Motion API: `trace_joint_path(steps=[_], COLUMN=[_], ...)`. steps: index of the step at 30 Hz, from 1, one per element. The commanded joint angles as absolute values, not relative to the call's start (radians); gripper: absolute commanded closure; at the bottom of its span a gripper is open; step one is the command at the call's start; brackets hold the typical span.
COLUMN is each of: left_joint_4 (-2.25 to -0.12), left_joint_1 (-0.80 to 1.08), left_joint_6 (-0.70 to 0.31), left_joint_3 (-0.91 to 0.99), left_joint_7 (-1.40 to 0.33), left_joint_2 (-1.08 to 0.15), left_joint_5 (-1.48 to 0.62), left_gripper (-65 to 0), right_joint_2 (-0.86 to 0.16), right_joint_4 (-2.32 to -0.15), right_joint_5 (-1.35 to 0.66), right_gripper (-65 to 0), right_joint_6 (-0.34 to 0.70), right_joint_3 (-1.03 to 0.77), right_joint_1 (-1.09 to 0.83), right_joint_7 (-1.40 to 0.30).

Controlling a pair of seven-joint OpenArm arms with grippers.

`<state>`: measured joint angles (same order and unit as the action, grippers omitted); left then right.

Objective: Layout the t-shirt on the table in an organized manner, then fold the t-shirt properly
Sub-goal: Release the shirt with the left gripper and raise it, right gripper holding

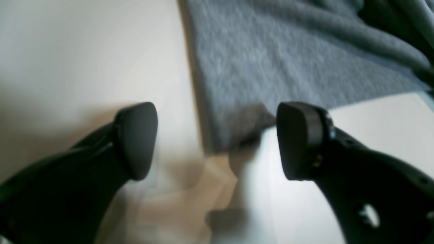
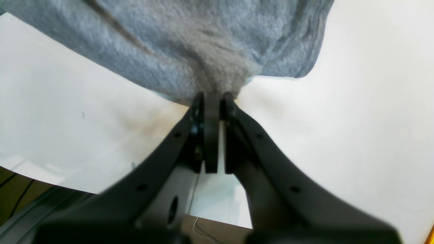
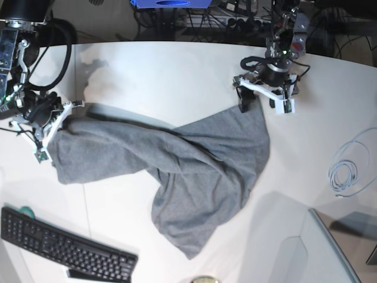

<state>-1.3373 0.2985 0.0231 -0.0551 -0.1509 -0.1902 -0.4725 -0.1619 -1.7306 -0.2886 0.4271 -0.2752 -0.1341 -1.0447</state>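
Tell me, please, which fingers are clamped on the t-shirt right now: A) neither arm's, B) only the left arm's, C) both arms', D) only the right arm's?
D: in the right wrist view the right gripper pinches a bunch of the t-shirt, while the left gripper stands open with the cloth corner loose between its fingers.

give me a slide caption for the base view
Right hand shut on one end of the twisted grey t-shirt; left hand open above the other end.

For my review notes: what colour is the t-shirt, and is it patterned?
The t-shirt is plain heather grey with no pattern, best seen in the base view.
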Motion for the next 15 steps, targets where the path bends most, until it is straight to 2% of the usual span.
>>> trace_joint_path(steps=[1, 3, 5, 8, 10, 15], left_joint_4=[-1.339, -1.336, -1.337, -1.369, -1.435, -1.669], left_joint_1=[0.292, 0.288, 0.288, 0.288, 0.288, 0.286], left_joint_6=[0.013, 0.013, 0.016, 0.018, 0.018, 0.013], left_joint_3=[-0.077, -0.093, -0.085, -0.044, -0.013, -0.021], left_joint_7=[-0.173, -0.173, -0.173, -0.173, -0.174, -0.216], left_joint_2=[-0.186, -0.197, -0.2, -0.242, -0.252, -0.257], left_joint_5=[-0.479, -0.479, -0.479, -0.386, -0.234, 0.351], left_gripper=[-39.3, -22.2, -1.3, 0.0, 0.0, 0.0], right_joint_2=[-0.171, -0.171, -0.171, -0.171, -0.168, -0.136], right_joint_4=[-1.747, -1.747, -1.747, -1.747, -1.747, -1.747], right_joint_5=[-0.294, -0.294, -0.294, -0.294, -0.294, -0.294], right_gripper=[-0.6, -0.6, -0.6, -0.6, -0.6, -0.6], right_joint_6=[0.429, 0.429, 0.429, 0.429, 0.429, 0.429], right_joint_3=[-0.28, -0.28, -0.28, -0.28, -0.28, -0.277], right_joint_1=[-0.125, -0.125, -0.125, -0.125, -0.125, -0.125], right_joint_7=[-1.032, -1.032, -1.032, -1.032, -1.032, -1.032])
